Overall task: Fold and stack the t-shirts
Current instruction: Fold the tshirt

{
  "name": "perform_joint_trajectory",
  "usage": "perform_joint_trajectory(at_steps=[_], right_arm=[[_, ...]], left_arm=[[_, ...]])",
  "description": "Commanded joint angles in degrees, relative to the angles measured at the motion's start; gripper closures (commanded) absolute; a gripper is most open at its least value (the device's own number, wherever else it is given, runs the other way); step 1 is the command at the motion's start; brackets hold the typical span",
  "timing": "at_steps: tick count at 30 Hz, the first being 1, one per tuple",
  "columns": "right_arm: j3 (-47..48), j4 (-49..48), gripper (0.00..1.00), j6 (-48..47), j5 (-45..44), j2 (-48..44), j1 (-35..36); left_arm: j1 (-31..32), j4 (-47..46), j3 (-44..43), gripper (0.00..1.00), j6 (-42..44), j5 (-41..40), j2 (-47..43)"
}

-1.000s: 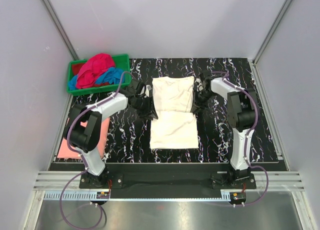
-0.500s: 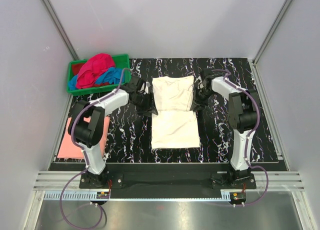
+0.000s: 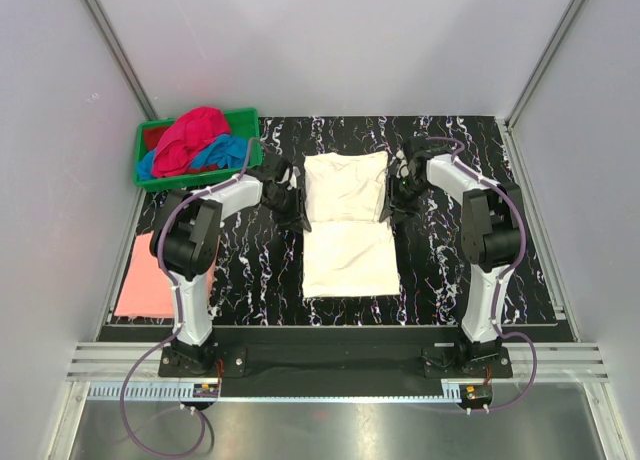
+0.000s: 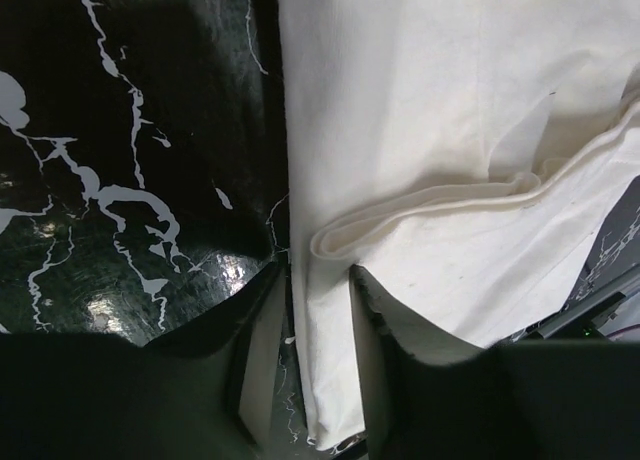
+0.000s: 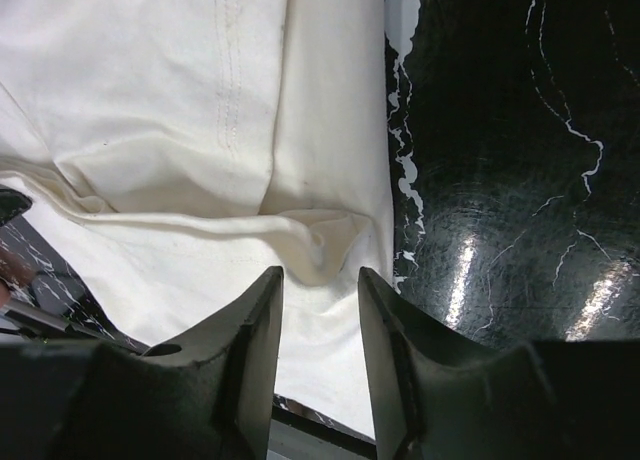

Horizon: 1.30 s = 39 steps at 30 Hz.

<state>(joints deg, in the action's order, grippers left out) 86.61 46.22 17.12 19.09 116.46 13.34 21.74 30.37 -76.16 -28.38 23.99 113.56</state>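
A cream t-shirt (image 3: 345,225) lies folded in the middle of the table, with a fold ridge across its middle. My left gripper (image 3: 296,214) is at its left edge, at the ridge. In the left wrist view the gripper (image 4: 312,325) is open, its fingers (image 4: 262,365) straddling the shirt's (image 4: 440,130) edge. My right gripper (image 3: 391,209) is at the right edge. In the right wrist view it (image 5: 320,315) is open just above the ridge's end on the shirt (image 5: 150,100). A salmon-pink t-shirt (image 3: 143,285) lies flat at the left. Magenta-red (image 3: 190,135) and blue (image 3: 224,151) t-shirts are heaped in the crate.
A green plastic crate (image 3: 146,178) stands at the back left corner, close behind my left arm. The table is black marble-patterned (image 3: 450,270), with grey walls on three sides and a metal rail along the near edge.
My left arm's elbow has swung in toward the table, uncovering more of the pink shirt. My left gripper has shifted slightly toward the far side along the cream shirt's edge.
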Motion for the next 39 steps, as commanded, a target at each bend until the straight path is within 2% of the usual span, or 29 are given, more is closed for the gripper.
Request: perform_joint_trajectory(at_steps=[1,2,3,10,12,15,16,19,24,30,39], right_arm=[[-1.0,-1.12,0.58,-1.13,0.07,-1.42,-0.25],[-1.0,-1.48,0.59,-1.04,0.07,-1.07,-0.33],[-1.0,-1.57,0.59,-1.04,0.07,-0.54,-0.42],[-0.39,-1.3,0.59,-1.57,-0.64,1.13,-0.95],[0.05,-1.22,0.7,-1.48,-0.2,1.57,-1.04],[0.75,-1.48,0.92,-1.48,0.68,1.31,-1.21],[1.02,-1.22,0.94,-1.39,0.42,0.26,-1.21],[2.24,0.1,0.99,-0.17,0.07,-2.37,-1.21],[3.13,2.21,1.0,1.33,0.51,-3.35,-1.21],[0.14,0.02,1.0,2.83,-0.81,-5.28,-1.21],[6.28,0.45,1.0,0.54,-4.68,3.94,-1.13]], left_arm=[[-0.38,-1.1,-1.71,0.67,0.08,0.89,0.17],[-0.55,-1.02,-1.71,0.73,-0.01,0.89,0.26],[-0.64,-0.93,-1.8,0.74,-0.18,0.89,0.26],[-1.08,-0.93,-1.36,0.75,-0.36,0.71,-0.18],[-1.17,-1.19,-1.1,0.78,-0.53,0.88,0.0],[-1.35,-1.63,-0.83,0.95,-0.97,1.24,0.17],[-1.43,-1.46,-0.83,1.0,-0.97,1.06,0.09],[-1.52,-1.28,-0.57,1.0,-0.97,0.18,-0.62],[-1.7,-1.19,-0.3,1.0,-1.5,-0.7,-1.23],[-1.87,-1.01,0.48,1.0,-1.94,-2.45,-3.6],[-2.14,-1.46,-1.09,1.0,-2.03,-2.28,-0.71]])
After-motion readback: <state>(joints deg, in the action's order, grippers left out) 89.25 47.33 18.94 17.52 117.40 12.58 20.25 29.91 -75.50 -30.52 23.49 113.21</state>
